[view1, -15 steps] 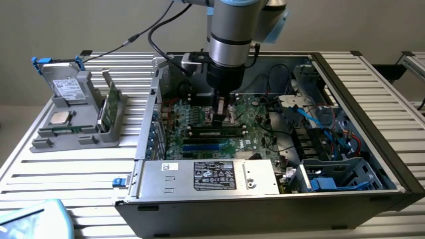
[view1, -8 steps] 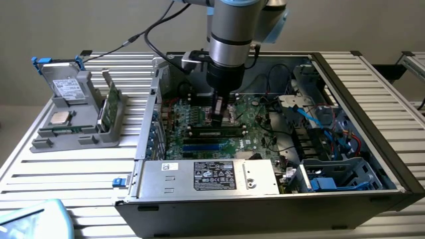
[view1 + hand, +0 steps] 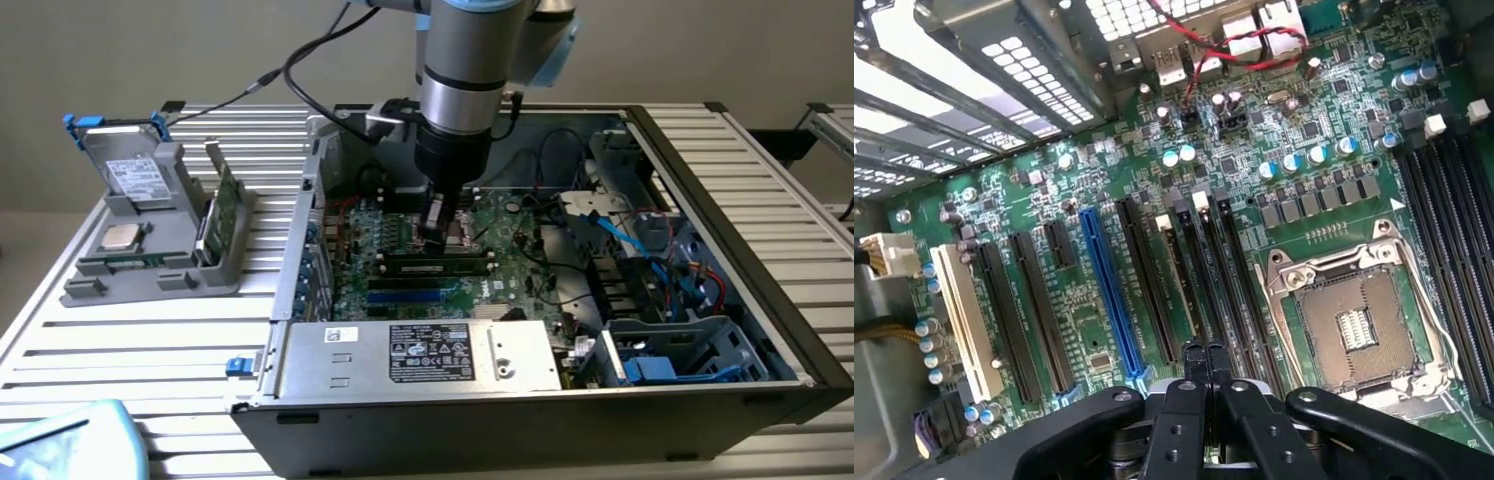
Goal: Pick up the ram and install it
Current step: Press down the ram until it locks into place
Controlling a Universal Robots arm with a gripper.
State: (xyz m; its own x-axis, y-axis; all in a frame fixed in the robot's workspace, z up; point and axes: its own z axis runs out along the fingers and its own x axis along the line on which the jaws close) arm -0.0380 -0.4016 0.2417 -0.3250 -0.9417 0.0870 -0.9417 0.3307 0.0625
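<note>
Ram: lying lengthwise in one of the long black slots on the motherboard, inside the open computer case; it is looking seated or nearly so, though whether the end clips are latched cannot be told.
Gripper: pointing straight down with its jaws closed together and nothing between them; the tips are hanging just above the ram's top edge, near its middle. Contact cannot be confirmed.
Wrist view: the closed gripper is hovering over the bank of slots beside the CPU socket.
Step in hand: judging this as the install stage, not the pick-up, since the stick is sitting in the board and the tool is acting as a pusher.
What the step is asking for: probably a straight, even downward press along the stick, with no tilt, so both ends go home together.
Edges: the socket frame is sitting close on one side of the slots, and the blue slots on the other.
Open room: mostly overhead; the power supply is boxing in the near side, and loose cables are crowding the exterior view's right.
Outside the case: a grey rack is standing well apart on the exterior view's left.
</note>
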